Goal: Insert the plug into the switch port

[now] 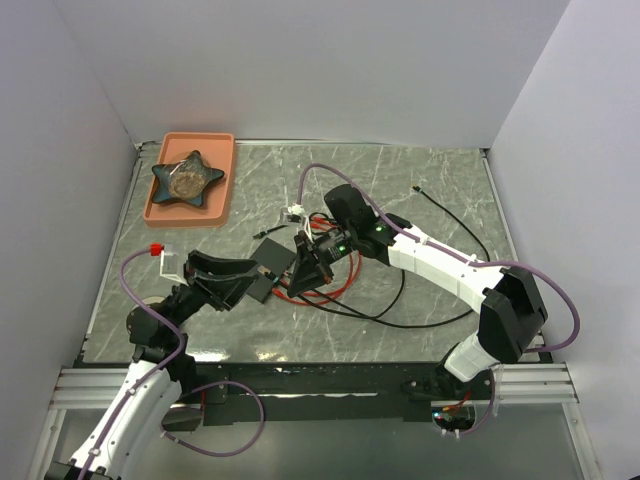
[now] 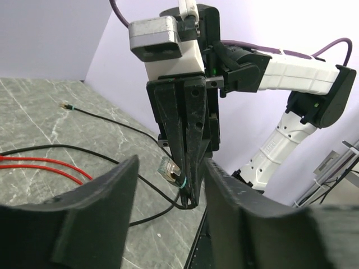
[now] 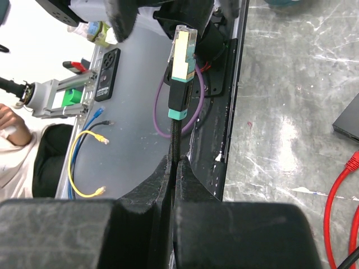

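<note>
The right fingers (image 2: 188,129) are pinched narrow on the black cable (image 3: 175,140) just behind the plug (image 3: 182,53), which juts past their tips, held above the worktop (image 1: 440,200). The left fingers (image 2: 101,213) stand wide apart, holding nothing. The switch (image 1: 272,252) lies flat on the worktop, between the two arms' tips.

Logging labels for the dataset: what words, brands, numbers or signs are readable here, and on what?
No text can be read in any view.
The switch: no print visible.
The plug: no print visible.
The black socket plate, right wrist view: any marking is too small and blurred to read.
</note>
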Motion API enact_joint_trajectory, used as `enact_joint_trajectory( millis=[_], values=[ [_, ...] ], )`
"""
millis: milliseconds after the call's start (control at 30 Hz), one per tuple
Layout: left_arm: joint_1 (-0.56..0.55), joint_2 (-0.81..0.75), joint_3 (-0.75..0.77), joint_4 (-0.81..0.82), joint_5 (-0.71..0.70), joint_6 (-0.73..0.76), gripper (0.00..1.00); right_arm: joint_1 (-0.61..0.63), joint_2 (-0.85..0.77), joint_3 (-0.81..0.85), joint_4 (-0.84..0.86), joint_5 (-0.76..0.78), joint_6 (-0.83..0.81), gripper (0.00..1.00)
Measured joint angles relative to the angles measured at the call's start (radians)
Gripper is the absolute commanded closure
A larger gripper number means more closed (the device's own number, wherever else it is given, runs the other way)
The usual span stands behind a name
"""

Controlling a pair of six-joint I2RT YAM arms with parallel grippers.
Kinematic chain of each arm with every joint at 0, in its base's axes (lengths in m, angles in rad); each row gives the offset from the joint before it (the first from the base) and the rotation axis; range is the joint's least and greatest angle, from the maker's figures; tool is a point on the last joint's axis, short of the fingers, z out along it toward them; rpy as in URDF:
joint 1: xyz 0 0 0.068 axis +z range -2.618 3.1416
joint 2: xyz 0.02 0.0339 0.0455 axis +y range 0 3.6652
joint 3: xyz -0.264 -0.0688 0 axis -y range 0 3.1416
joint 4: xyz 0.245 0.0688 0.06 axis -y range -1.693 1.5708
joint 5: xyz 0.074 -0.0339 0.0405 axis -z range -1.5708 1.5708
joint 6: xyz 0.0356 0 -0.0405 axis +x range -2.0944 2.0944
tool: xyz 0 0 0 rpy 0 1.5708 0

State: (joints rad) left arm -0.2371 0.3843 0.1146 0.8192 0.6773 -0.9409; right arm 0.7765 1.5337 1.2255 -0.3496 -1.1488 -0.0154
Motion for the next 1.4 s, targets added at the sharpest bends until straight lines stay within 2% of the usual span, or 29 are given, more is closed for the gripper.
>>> enact_joint_trajectory(
  millis=[200, 300, 433, 467, 533, 600, 633, 700, 733, 800, 833, 867, 900, 1033, 1167, 1300, 1400],
  values=[
    [0.000, 0.027, 0.001, 0.001, 0.021, 0.000, 0.49, 0.008, 0.000, 0.000, 0.011, 0.003, 0.013, 1.00],
    [0.000, 0.052, 0.001, 0.008, 0.031, -0.005, 0.55, 0.021, 0.002, 0.001, 0.018, 0.005, 0.026, 1.00],
    [-0.003, 0.066, 0.001, 0.021, 0.037, -0.017, 0.70, 0.040, 0.012, 0.016, 0.018, 0.021, 0.033, 1.00],
    [-0.004, 0.066, 0.001, 0.026, 0.037, -0.020, 0.83, 0.042, 0.016, 0.019, 0.016, 0.028, 0.033, 1.00],
    [-0.007, 0.064, 0.001, 0.037, 0.037, -0.028, 0.99, 0.052, 0.022, 0.029, 0.006, 0.047, 0.032, 1.00],
    [-0.011, 0.055, 0.002, 0.047, 0.033, -0.041, 0.99, 0.060, 0.031, 0.040, -0.015, 0.087, 0.025, 1.00],
    [-0.013, 0.045, 0.002, 0.045, 0.033, -0.041, 0.99, 0.063, 0.037, 0.050, -0.027, 0.102, 0.022, 0.82],
    [-0.013, 0.029, 0.002, 0.023, 0.021, -0.040, 0.99, 0.072, 0.042, 0.069, -0.045, 0.145, 0.020, 0.63],
    [-0.012, 0.022, 0.002, 0.007, 0.010, -0.042, 0.99, 0.077, 0.042, 0.075, -0.053, 0.173, 0.021, 0.50],
    [-0.014, 0.004, 0.013, -0.042, -0.014, -0.041, 0.99, 0.083, 0.035, 0.080, -0.056, 0.254, 0.031, 0.34],
    [-0.015, -0.003, 0.024, -0.073, -0.027, -0.041, 0.99, 0.086, 0.031, 0.079, -0.059, 0.304, 0.038, 0.16],
    [-0.015, -0.007, 0.037, -0.099, -0.037, -0.041, 0.99, 0.091, 0.018, 0.076, -0.058, 0.367, 0.045, 0.06],
    [-0.016, -0.011, 0.057, -0.145, -0.061, -0.041, 0.99, 0.094, 0.001, 0.070, -0.058, 0.427, 0.053, 0.01],
    [-0.016, -0.006, 0.131, -0.296, -0.148, -0.046, 0.99, 0.116, -0.099, 0.038, -0.052, 0.657, 0.082, 0.01],
    [-0.016, 0.060, 0.232, -0.483, -0.230, -0.059, 0.99, 0.201, -0.169, 0.042, -0.037, 0.906, 0.080, 0.01],
    [-0.016, 0.113, 0.280, -0.620, -0.295, -0.093, 0.99, 0.304, -0.128, 0.083, -0.032, 1.101, 0.066, 0.02],
    [-0.016, 0.124, 0.280, -0.691, -0.332, -0.119, 0.99, 0.361, -0.054, 0.129, -0.028, 1.223, 0.051, 0.10]
  ],
)
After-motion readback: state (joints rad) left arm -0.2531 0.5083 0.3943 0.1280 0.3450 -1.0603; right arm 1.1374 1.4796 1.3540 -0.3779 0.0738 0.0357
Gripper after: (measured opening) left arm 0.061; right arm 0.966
